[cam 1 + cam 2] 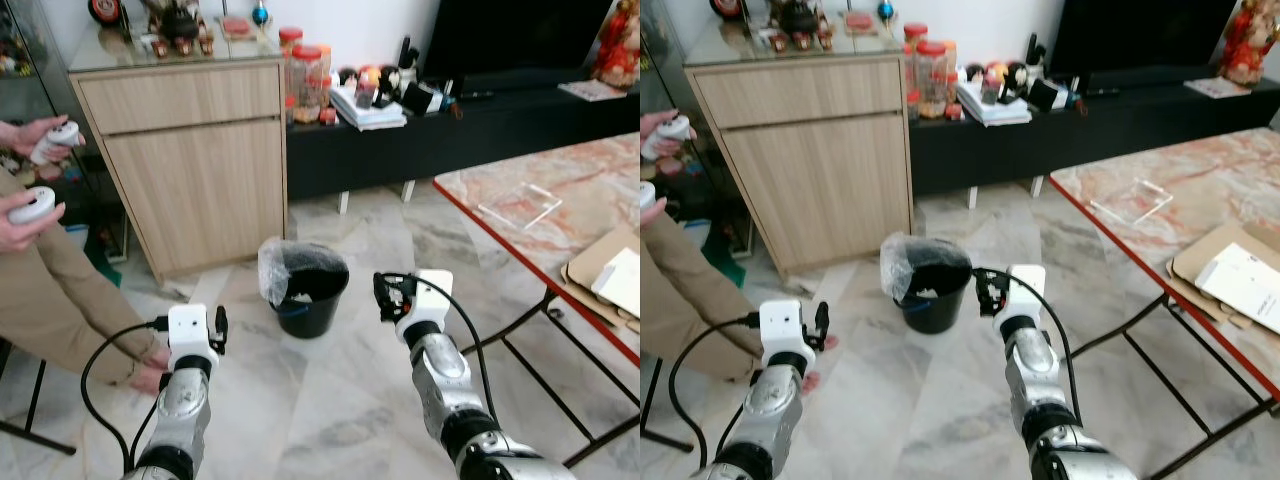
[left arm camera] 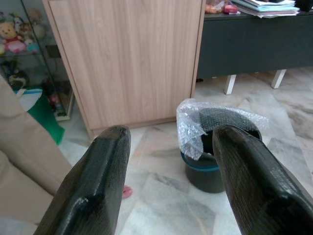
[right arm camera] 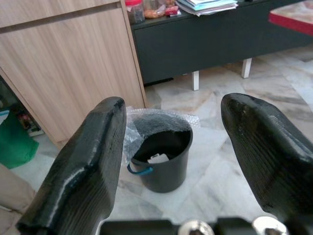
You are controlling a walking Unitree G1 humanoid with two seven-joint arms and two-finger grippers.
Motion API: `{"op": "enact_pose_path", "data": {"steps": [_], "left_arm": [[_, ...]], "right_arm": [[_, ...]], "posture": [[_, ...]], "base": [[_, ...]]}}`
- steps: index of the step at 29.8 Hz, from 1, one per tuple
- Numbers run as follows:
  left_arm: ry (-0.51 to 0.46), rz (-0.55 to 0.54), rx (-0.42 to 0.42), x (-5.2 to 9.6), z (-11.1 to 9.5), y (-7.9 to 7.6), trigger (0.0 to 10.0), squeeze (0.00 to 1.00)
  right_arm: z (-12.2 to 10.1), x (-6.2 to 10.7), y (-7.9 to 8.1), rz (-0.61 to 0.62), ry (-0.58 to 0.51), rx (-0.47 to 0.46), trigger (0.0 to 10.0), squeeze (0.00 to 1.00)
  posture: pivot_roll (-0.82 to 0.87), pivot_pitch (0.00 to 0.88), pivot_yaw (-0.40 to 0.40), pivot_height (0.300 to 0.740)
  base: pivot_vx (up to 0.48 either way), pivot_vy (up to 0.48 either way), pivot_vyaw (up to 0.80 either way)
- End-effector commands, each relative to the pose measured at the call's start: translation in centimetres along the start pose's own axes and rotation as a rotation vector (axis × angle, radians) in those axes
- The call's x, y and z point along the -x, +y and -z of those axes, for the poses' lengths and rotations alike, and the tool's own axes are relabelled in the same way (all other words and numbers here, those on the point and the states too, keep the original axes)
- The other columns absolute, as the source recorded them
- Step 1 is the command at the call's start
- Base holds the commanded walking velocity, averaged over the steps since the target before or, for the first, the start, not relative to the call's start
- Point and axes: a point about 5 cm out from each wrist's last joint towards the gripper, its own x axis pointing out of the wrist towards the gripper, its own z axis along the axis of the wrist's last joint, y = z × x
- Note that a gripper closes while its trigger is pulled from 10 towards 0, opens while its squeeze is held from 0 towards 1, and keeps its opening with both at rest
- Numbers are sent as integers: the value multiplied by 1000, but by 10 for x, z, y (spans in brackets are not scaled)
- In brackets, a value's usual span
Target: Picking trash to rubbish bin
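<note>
Both hands, left hand (image 1: 219,327) and right hand (image 1: 383,297), hung released and empty, the rubbish bin (image 1: 309,290) just ahead between them, bubble wrap (image 1: 272,268) draped over its rim.

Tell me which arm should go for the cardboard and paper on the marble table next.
Right. The right gripper, open and empty, is raised on the side of the red-edged marble table where the flat brown cardboard and white paper lie; the left gripper hangs beside the person.
</note>
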Motion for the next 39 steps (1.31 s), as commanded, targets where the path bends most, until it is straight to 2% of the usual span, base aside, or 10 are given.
{"op": "enact_pose_path", "data": {"steps": [1,8,10,17,24,29,39], "left_arm": [[-31,-10,15,-4,-7,0,10000,0],[-44,-9,17,-7,-12,0,10000,0],[-68,-18,20,-12,-19,2,10000,0],[-80,-17,18,-14,-22,2,10000,0],[-102,4,6,-14,-26,2,10000,0],[-127,34,-13,-14,-29,-3,10000,0],[-152,53,-22,-17,-37,-7,10000,0]], "right_arm": [[-10,-5,2,-4,-37,1,10000,0],[-13,-6,3,-11,-48,2,10000,0],[-18,-9,8,-30,-69,17,10000,0],[-21,-11,13,-46,-81,14,10000,0],[-24,-12,17,-59,-92,11,10000,0],[-23,-12,18,-58,-92,11,10000,0],[-22,-11,21,-66,-94,9,10000,0]], "posture": [[-48,0,-63,740],[-46,0,-61,740],[-43,0,-61,740],[-39,0,-60,740],[-32,0,-55,740],[-32,0,-53,740],[-32,0,-51,740]], "base": [[454,0,0],[454,0,0],[456,0,0],[458,0,0],[436,0,-571],[0,0,0],[0,0,-791]]}}
